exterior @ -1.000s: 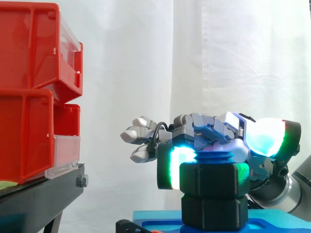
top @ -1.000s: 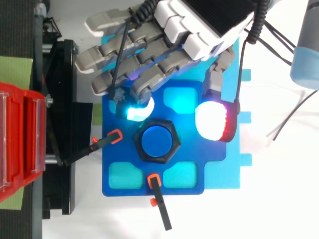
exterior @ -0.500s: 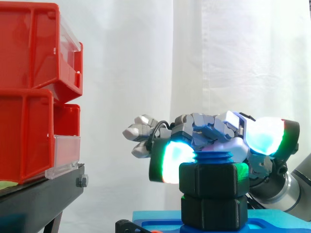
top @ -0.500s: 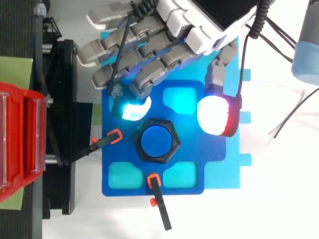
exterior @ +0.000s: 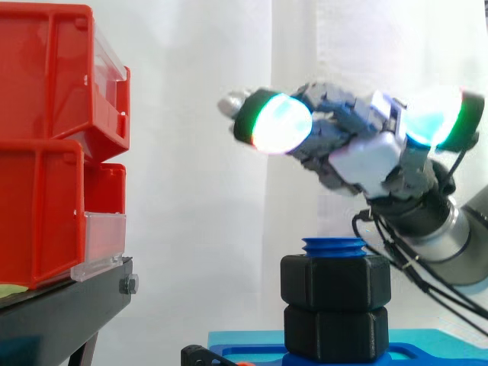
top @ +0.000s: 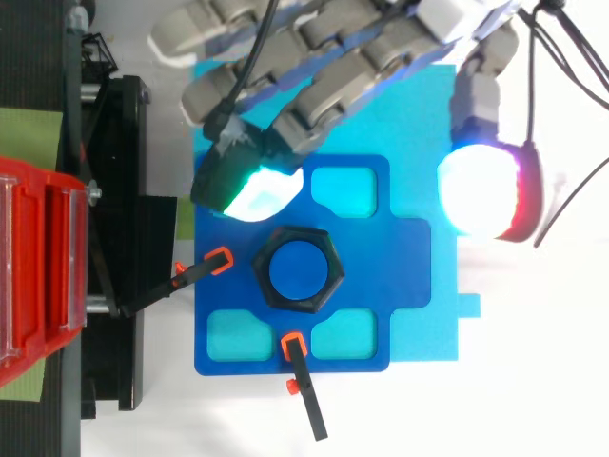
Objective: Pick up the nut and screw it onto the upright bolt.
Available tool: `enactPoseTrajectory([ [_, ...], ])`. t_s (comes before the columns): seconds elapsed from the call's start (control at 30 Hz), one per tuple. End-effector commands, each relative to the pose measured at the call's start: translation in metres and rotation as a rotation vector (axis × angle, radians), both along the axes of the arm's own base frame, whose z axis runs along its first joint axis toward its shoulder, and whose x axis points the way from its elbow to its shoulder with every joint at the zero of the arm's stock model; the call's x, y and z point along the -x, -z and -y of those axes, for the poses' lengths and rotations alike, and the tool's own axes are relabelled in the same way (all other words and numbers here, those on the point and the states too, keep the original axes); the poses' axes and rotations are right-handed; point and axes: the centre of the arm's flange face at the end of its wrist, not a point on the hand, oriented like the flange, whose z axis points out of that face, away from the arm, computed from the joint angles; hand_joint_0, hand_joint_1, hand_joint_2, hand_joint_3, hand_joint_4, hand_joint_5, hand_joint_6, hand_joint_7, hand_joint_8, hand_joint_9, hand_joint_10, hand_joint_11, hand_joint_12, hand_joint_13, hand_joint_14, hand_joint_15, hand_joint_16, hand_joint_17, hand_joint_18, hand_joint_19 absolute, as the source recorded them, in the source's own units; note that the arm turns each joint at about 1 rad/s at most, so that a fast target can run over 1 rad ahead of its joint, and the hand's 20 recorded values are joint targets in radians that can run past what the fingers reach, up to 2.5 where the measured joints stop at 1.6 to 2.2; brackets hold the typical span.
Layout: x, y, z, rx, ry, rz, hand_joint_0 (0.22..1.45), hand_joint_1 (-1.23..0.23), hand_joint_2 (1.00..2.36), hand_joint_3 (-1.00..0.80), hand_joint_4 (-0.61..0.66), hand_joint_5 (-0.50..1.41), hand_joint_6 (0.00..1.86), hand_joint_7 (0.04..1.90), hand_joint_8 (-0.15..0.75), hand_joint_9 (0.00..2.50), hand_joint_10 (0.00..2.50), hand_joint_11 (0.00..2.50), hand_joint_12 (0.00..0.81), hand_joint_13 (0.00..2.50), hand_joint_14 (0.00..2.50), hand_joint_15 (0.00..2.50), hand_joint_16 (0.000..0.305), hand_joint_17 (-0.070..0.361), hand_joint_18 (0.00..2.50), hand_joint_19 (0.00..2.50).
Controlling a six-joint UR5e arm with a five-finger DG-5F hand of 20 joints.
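Observation:
A black hexagonal nut (exterior: 335, 282) sits threaded on the upright blue bolt (exterior: 334, 247), above a second black hex block at the bolt's foot. From above, the nut (top: 298, 269) rings the blue bolt top (top: 295, 270) in the middle of the blue fixture plate (top: 390, 286). My hand (exterior: 358, 149) hangs well above and behind the bolt, open, fingers spread and holding nothing. One glowing fingertip (top: 252, 195) hovers over the plate's upper left and the thumb pad (top: 485, 195) out past its right edge.
Red bins (exterior: 53, 145) stand stacked on a black stand (exterior: 61, 313) at the left. Two black clamps with orange tips (top: 217, 262) hold the plate at its left and bottom edges. White curtain behind.
My hand has let go of the nut and risen well above the bolt, spreading its fingers wider. The nut stays on the bolt.

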Motion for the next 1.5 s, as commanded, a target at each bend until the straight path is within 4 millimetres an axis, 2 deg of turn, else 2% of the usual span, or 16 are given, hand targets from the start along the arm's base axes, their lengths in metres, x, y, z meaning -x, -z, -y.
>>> enactPoseTrajectory([
  [0.0, 0.042, -0.054, -0.002, -0.038, 0.117, -0.005, 0.43, -0.08, 1.00, -0.50, 0.16, -0.20, 0.50, 0.62, 0.204, 0.25, 0.00, 0.00, 0.332, 0.00, 0.00, 0.00, 0.045, 0.101, 0.00, 0.00],
  [0.1, 0.085, -0.078, 0.002, -0.104, 0.323, -0.068, 0.43, -0.09, 1.00, -0.50, 0.16, -0.21, 0.50, 0.63, 0.205, 0.25, 0.00, 0.00, 0.332, 0.00, 0.00, 0.00, 0.045, 0.101, 0.00, 0.00],
  [0.2, 0.105, -0.087, 0.004, -0.125, 0.415, -0.097, 0.43, -0.09, 1.00, -0.50, 0.16, -0.21, 0.50, 0.63, 0.205, 0.25, 0.00, 0.00, 0.332, 0.00, 0.00, 0.00, 0.045, 0.101, 0.00, 0.00],
  [0.23, 0.121, -0.093, 0.004, -0.136, 0.476, -0.121, 0.43, -0.09, 1.00, -0.50, 0.16, -0.21, 0.50, 0.63, 0.205, 0.25, 0.00, 0.00, 0.333, 0.00, 0.00, 0.00, 0.045, 0.101, 0.00, 0.00],
  [0.4, 0.158, -0.096, 0.005, -0.200, 0.646, -0.279, 0.44, -0.14, 1.00, -0.50, 0.16, -0.20, 0.50, 0.64, 0.204, 0.26, 0.00, 0.00, 0.330, 0.00, 0.00, 0.00, 0.044, 0.100, 0.00, 0.00],
  [0.47, 0.167, -0.084, 0.008, -0.272, 0.767, -0.421, 0.44, -0.16, 1.00, -0.50, 0.16, -0.20, 0.50, 0.64, 0.203, 0.26, 0.00, 0.00, 0.328, 0.00, 0.00, 0.00, 0.043, 0.098, 0.00, 0.00],
  [0.53, 0.172, -0.081, 0.008, -0.321, 0.824, -0.487, 0.44, -0.17, 1.00, -0.50, 0.16, -0.20, 0.50, 0.64, 0.202, 0.26, 0.00, 0.00, 0.328, 0.00, 0.00, 0.00, 0.044, 0.098, 0.00, 0.00],
  [0.6, 0.172, -0.079, 0.000, -0.369, 0.848, -0.536, 0.45, -0.20, 1.00, -0.50, 0.16, -0.21, 0.50, 0.64, 0.199, 0.26, 0.00, 0.00, 0.324, 0.00, 0.00, 0.00, 0.044, 0.098, 0.00, 0.00],
  [0.63, 0.173, -0.081, -0.019, -0.464, 0.856, -0.595, 0.45, -0.21, 1.00, -0.50, 0.16, -0.21, 0.50, 0.64, 0.198, 0.25, 0.00, 0.00, 0.323, 0.00, 0.00, 0.00, 0.044, 0.099, 0.00, 0.00],
  [0.73, 0.175, -0.079, -0.043, -0.557, 0.834, -0.684, 0.47, -0.25, 1.00, -0.50, 0.16, -0.21, 0.50, 0.64, 0.193, 0.24, 0.00, 0.00, 0.318, 0.00, 0.00, 0.00, 0.043, 0.097, 0.00, 0.00],
  [0.77, 0.180, -0.083, -0.054, -0.581, 0.813, -0.728, 0.47, -0.26, 1.00, -0.50, 0.16, -0.21, 0.50, 0.64, 0.193, 0.24, 0.00, 0.00, 0.318, 0.00, 0.00, 0.00, 0.043, 0.097, 0.00, 0.00],
  [1.0, 0.194, -0.087, -0.063, -0.596, 0.810, -0.829, 0.47, -0.27, 1.00, -0.50, 0.15, -0.21, 0.50, 0.65, 0.191, 0.22, 0.00, 0.00, 0.320, 0.00, 0.00, 0.00, 0.043, 0.097, 0.00, 0.00],
  [1.1, 0.198, -0.082, -0.067, -0.664, 0.794, -0.890, 0.47, -0.27, 1.00, -0.50, 0.15, -0.21, 0.50, 0.65, 0.192, 0.22, 0.00, 0.00, 0.322, 0.00, 0.00, 0.00, 0.043, 0.097, 0.00, 0.00],
  [1.13, 0.199, -0.082, -0.066, -0.735, 0.797, -0.900, 0.47, -0.27, 1.00, -0.50, 0.15, -0.21, 0.50, 0.65, 0.192, 0.22, 0.00, 0.00, 0.322, 0.00, 0.00, 0.00, 0.043, 0.097, 0.00, 0.00],
  [1.33, 0.203, -0.080, -0.063, -0.875, 0.861, -0.895, 0.47, -0.27, 1.00, -0.50, 0.15, -0.21, 0.50, 0.66, 0.194, 0.22, 0.00, 0.00, 0.323, 0.00, 0.00, 0.00, 0.043, 0.098, 0.00, 0.00],
  [1.47, 0.203, -0.080, -0.064, -0.889, 0.869, -0.888, 0.47, -0.29, 1.00, -0.50, 0.15, -0.22, 0.50, 0.67, 0.194, 0.22, 0.00, 0.00, 0.323, 0.00, 0.00, 0.00, 0.043, 0.098, 0.00, 0.00],
])
